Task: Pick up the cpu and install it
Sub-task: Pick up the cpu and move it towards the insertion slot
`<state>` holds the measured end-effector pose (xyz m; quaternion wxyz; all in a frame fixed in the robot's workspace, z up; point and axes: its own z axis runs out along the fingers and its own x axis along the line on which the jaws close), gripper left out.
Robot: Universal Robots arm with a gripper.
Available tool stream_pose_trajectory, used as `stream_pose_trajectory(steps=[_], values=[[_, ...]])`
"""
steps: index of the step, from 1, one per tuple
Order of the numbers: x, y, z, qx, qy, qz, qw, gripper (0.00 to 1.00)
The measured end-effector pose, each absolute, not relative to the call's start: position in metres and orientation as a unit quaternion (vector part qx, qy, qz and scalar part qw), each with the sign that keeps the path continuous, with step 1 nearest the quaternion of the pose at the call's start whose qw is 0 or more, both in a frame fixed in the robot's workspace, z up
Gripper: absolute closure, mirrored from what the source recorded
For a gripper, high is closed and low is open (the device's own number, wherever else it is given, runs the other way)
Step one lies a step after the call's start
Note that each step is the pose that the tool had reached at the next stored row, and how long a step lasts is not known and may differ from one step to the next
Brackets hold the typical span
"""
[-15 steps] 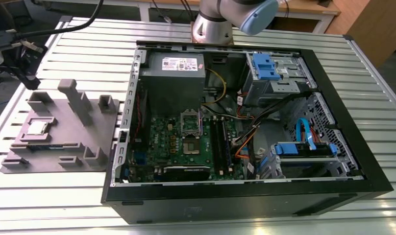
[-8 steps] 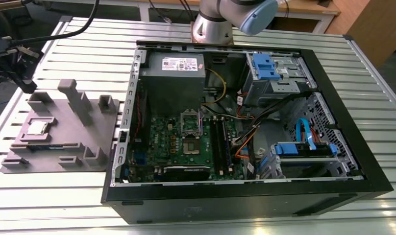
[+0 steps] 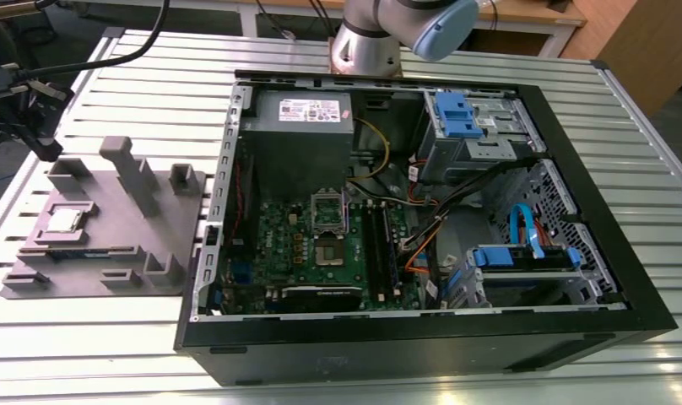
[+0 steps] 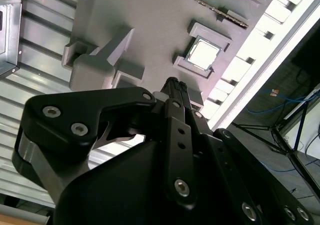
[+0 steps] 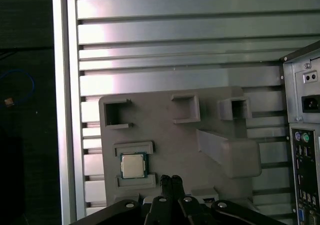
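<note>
The cpu (image 3: 67, 221) (image 4: 204, 54) (image 5: 132, 165), a small silver square chip, lies flat in a recessed pocket of the grey holder block (image 3: 105, 245) (image 4: 150, 25) (image 5: 165, 130) on the slatted table, at the exterior view's left of the open computer case (image 3: 431, 337). Both wrist views show my gripper (image 4: 176, 85) (image 5: 171, 180) hanging above the block beside the cpu and apart from it. Its two black fingers are shut together with nothing between them. Inside the case, the green motherboard (image 3: 301, 266) carries a square socket (image 3: 328, 252).
The holder block has tall grey posts (image 3: 132, 173) and several empty pockets (image 5: 186, 107). A thin memory stick (image 3: 77, 251) lies along its near side. The case's rear ports (image 5: 305, 150) stand close to the block. The table edge (image 5: 65, 110) runs beside the block.
</note>
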<state>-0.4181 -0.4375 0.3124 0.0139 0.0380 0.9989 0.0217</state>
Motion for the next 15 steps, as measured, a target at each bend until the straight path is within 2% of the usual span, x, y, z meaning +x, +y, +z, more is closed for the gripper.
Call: stream_pose_trajectory(steps=[15], values=[[-0.432, -0.437, 0.307, 0.038, 0.999, 0.022, 0.014, 0.89]])
